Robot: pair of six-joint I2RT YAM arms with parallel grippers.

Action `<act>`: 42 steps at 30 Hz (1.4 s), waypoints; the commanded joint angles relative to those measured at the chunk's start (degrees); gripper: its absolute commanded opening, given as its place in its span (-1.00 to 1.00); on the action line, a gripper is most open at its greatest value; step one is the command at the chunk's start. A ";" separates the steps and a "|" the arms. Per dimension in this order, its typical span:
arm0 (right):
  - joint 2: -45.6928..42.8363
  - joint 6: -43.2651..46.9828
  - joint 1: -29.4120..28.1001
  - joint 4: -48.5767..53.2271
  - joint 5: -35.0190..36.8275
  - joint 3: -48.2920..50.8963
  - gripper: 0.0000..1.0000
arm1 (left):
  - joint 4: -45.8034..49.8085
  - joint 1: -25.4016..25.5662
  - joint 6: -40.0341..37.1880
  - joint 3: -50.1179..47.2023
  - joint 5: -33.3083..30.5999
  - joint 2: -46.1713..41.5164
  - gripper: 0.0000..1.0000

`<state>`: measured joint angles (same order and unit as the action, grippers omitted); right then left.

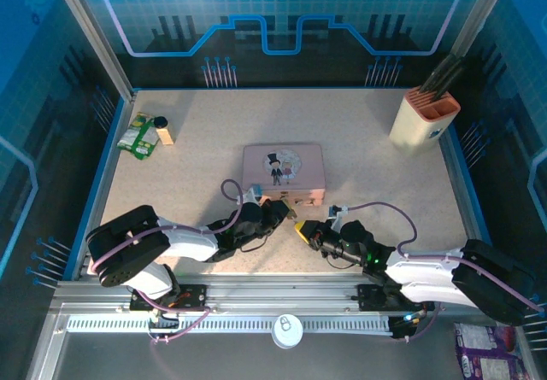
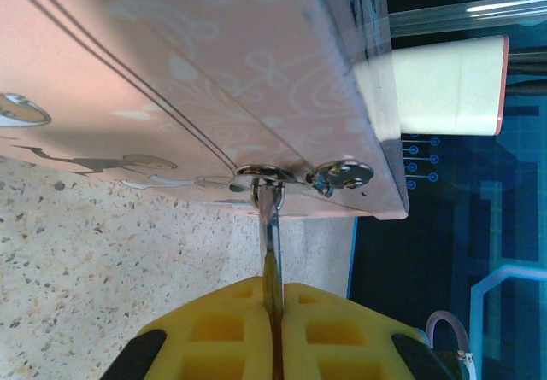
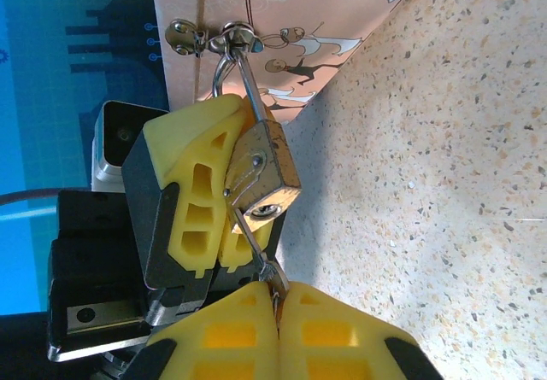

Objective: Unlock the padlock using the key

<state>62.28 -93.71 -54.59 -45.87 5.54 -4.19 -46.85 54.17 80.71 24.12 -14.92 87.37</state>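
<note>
— Right gripper (image 3: 275,299) pinches the key (image 3: 250,236), its shaft slanting up at the padlock (image 3: 267,171)?
— Yes. Left gripper (image 2: 273,307) clamps the padlock, which hangs from the pink tin (image 3: 342,13). The keyhole (image 3: 266,212) sits just beside the shaft.

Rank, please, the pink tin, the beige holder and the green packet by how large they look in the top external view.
Largest: pink tin.
Next: beige holder.
Smallest: green packet, clearly.
</note>
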 commanded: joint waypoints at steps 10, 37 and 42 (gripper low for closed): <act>-3.42 -0.52 -0.34 5.55 1.60 -0.07 -1.00 | -6.94 0.50 -1.53 0.25 -1.52 -2.92 -1.00; -0.20 -1.27 -0.52 0.57 2.27 -0.08 -1.00 | -8.60 1.33 -1.43 0.58 -0.64 -1.94 -1.00; 0.05 -1.75 -0.51 0.17 2.70 0.31 -1.00 | -8.37 1.73 -1.63 0.52 -0.93 -2.46 -1.00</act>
<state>62.06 -94.59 -54.74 -44.42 5.98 -4.16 -47.05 54.78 80.68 24.10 -15.70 86.89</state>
